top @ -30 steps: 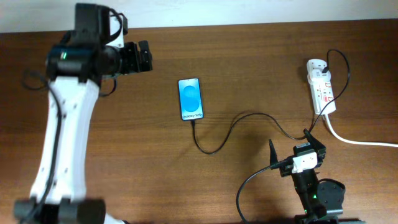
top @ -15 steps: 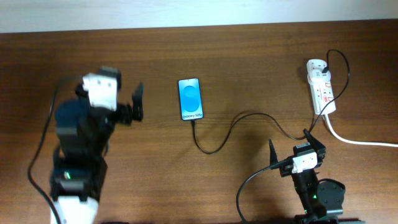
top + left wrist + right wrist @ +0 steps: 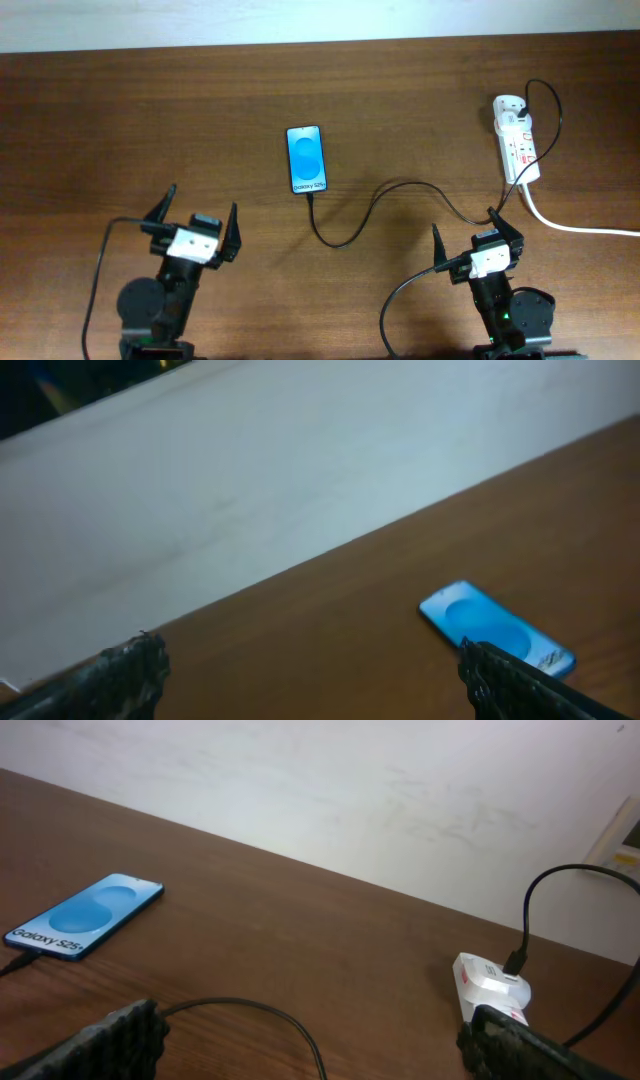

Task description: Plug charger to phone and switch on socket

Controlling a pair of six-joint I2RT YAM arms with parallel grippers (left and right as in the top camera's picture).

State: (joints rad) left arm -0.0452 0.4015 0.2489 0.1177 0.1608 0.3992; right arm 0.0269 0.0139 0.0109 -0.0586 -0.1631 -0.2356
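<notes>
The phone (image 3: 307, 158) lay face up, blue screen lit, in the middle of the counter (image 3: 120, 120). The thin black charger cable (image 3: 340, 232) met its bottom edge and curled right toward the white socket strip (image 3: 516, 145) at the far right. In the last second the left arm pulled away from beside the phone and folded back to the near edge. This suggested the work was finishing, though the switch was too small to read. The left tool (image 3: 203, 198) and right tool (image 3: 470, 232) stood spread wide, holding nothing.

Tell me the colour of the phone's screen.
Bright blue, with dark text near one short edge; the phone shows best in the right wrist view.
</notes>
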